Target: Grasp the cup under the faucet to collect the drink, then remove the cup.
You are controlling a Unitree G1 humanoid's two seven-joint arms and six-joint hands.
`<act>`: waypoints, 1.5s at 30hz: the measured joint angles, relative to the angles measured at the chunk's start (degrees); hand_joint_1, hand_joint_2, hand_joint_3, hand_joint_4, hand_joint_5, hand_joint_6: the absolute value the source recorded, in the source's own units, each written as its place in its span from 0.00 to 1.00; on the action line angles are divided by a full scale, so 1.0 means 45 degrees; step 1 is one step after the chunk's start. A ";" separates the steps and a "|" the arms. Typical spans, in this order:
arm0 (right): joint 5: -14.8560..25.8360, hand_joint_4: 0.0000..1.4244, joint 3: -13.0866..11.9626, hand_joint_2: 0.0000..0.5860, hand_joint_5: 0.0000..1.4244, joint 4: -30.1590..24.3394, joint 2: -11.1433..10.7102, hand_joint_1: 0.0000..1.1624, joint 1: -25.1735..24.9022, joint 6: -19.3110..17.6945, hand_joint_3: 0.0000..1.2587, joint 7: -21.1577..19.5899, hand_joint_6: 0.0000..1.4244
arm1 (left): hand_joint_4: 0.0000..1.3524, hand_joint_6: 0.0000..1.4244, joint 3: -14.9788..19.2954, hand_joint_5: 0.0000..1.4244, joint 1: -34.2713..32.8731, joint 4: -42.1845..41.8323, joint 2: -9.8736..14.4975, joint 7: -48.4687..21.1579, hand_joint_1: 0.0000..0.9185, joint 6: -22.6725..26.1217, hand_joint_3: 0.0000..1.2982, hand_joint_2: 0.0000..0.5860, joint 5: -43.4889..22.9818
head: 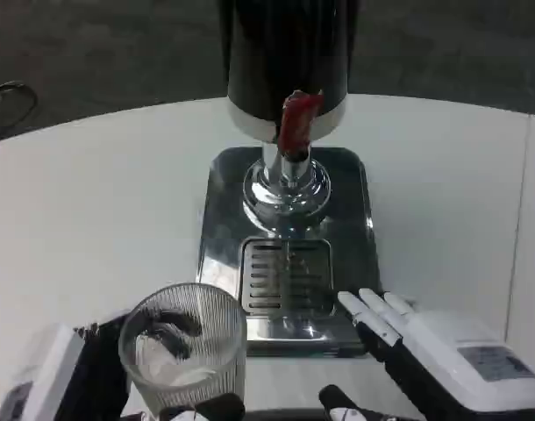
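A: Status?
B: Cup [184,346] is held in the left hand [83,377], low and left of the drip grate [285,279], not under the faucet [296,123]. Looks empty from here, so I'd say fill and removal are both still to do.
A: Right hand?
B: Right hand [425,346] hovers by the tray's [217,219] front corner above the surface [92,210], fingers spread, holding nothing.

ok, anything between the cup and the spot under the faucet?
Nothing visible. The left hand holds the ribbed glass cup at the near left of the dispenser base. The drip grate under the red faucet lever is bare. The right hand sits off its right corner.
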 measured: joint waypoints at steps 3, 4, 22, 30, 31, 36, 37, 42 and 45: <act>-0.0003 0.00 0.0002 0.77 0.00 -0.0036 0.0000 0.23 0.0067 0.0000 0.03 0.0000 0.01 | 0.85 1.00 0.0023 0.98 0.0066 -0.0009 0.0000 0.0000 0.45 0.0000 0.81 0.30 -0.0003; -0.0005 0.00 0.0003 0.77 0.00 -0.0065 0.0000 0.23 0.0078 0.0000 0.03 0.0000 0.01 | 0.85 1.00 0.0024 0.98 0.0110 -0.0013 0.0000 0.0000 0.46 0.0000 0.81 0.30 -0.0003; 0.0056 0.00 -0.0053 0.77 0.00 -0.0368 0.0290 0.23 0.0029 0.0630 0.04 0.0356 0.02 | 0.85 1.00 0.0110 0.98 0.0212 -0.0181 0.0000 0.0000 0.45 -0.0004 0.81 0.30 -0.0046; 0.0836 0.00 -0.0623 0.77 0.00 -0.0886 0.0569 0.23 -0.0103 0.1322 0.05 0.0643 0.06 | 0.85 1.00 0.0168 0.98 -0.0699 0.0003 -0.0014 0.0002 0.45 0.0480 0.81 0.30 0.0397; 0.0891 0.00 -0.0712 0.77 0.00 -0.1068 0.0548 0.23 -0.0136 0.1320 0.05 0.0637 0.06 | 0.85 1.00 0.0234 0.98 -0.1042 0.0223 -0.0001 0.0005 0.46 0.0672 0.81 0.30 0.0408; 0.1277 0.00 -0.1265 0.77 0.00 -0.1700 0.0419 0.23 0.0189 0.1623 0.06 0.0964 0.07 | 0.85 1.00 0.0271 0.98 -0.2732 0.1528 0.0343 0.0035 0.46 0.1257 0.81 0.30 0.0630; 0.1294 0.00 -0.1308 0.77 0.00 -0.1786 0.0405 0.23 0.0246 0.1622 0.06 0.0967 0.07 | 0.85 1.00 0.0261 0.98 -0.2809 0.1614 0.0392 0.0037 0.46 0.1269 0.81 0.30 0.0676; 0.1850 0.00 -0.1952 0.77 0.00 -0.2119 0.0100 0.23 0.0867 0.1649 0.06 0.1090 0.07 | 0.85 1.00 -0.0147 0.98 -0.3848 0.2818 0.0657 0.0095 0.46 0.1420 0.81 0.30 0.0969; 0.2063 0.00 -0.2238 0.77 0.00 -0.2383 0.0076 0.23 0.1442 0.1637 0.06 0.1084 0.07 | 0.85 1.00 -0.0453 0.98 -0.4351 0.3357 0.0784 0.0183 0.45 0.1434 0.81 0.30 0.1176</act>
